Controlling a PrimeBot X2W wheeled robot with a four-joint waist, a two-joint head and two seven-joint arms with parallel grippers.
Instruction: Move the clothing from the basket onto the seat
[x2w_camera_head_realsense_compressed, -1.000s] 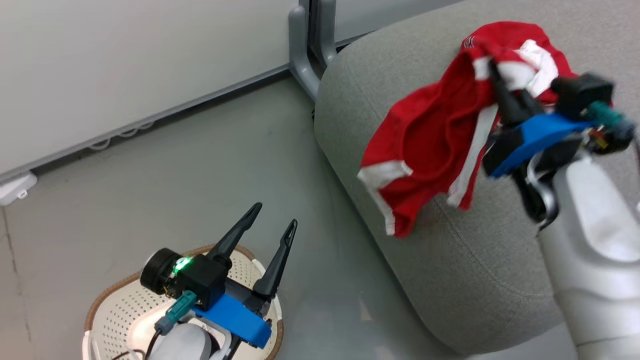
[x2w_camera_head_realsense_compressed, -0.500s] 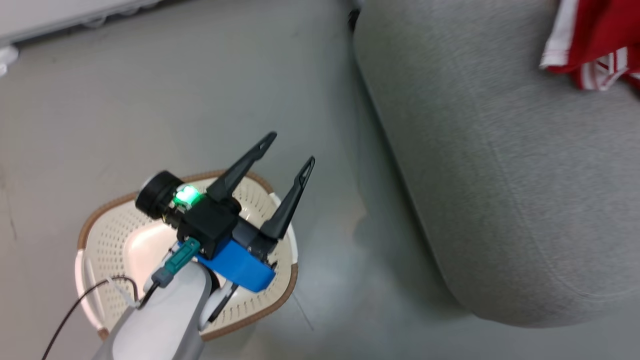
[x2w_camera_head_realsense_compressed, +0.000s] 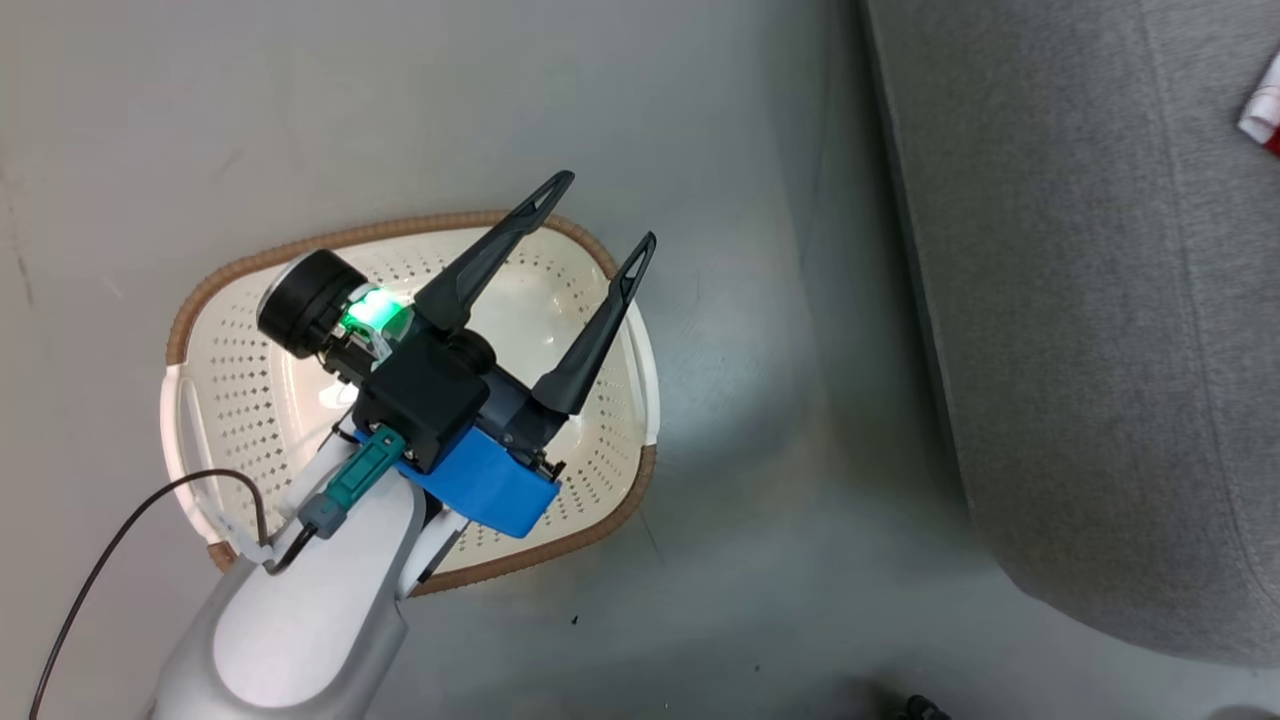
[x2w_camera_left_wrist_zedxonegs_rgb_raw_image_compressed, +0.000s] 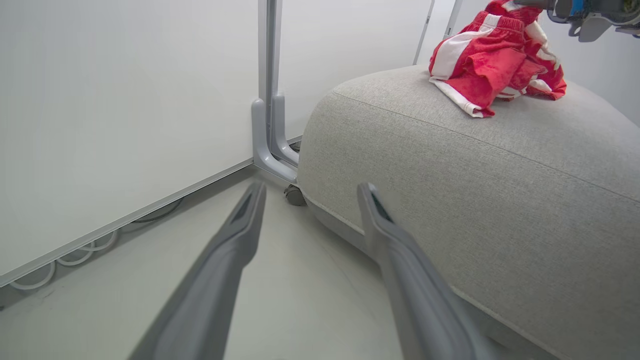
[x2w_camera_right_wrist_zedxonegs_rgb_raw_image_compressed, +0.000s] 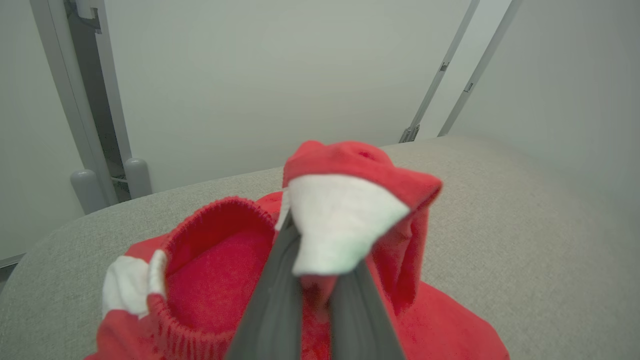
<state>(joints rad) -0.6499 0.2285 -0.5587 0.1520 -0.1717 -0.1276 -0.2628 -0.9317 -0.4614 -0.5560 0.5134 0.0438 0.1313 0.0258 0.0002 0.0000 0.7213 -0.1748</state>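
Starting at the right gripper (x2w_camera_right_wrist_zedxonegs_rgb_raw_image_compressed: 312, 280): pinched tight on a fold of the red soft-jersey clothing with white panels (x2w_camera_right_wrist_zedxonegs_rgb_raw_image_compressed: 350, 225), holding that fold up above the large light-grey fabric sofa (x2w_camera_right_wrist_zedxonegs_rgb_raw_image_compressed: 500, 200). Rest of the bundle heaped on the rounded cushion top, touching it, a ribbed red opening gaping wide. Over to the left gripper (x2w_camera_head_realsense_compressed: 607, 208): long dark fingers spread well apart, hanging above the oval cream-white perforated plastic basket with brown woven-look rim (x2w_camera_head_realsense_compressed: 400, 228). Basket down on the smooth grey floor (x2w_camera_head_realsense_compressed: 750, 150), near the sofa's side, not touching.
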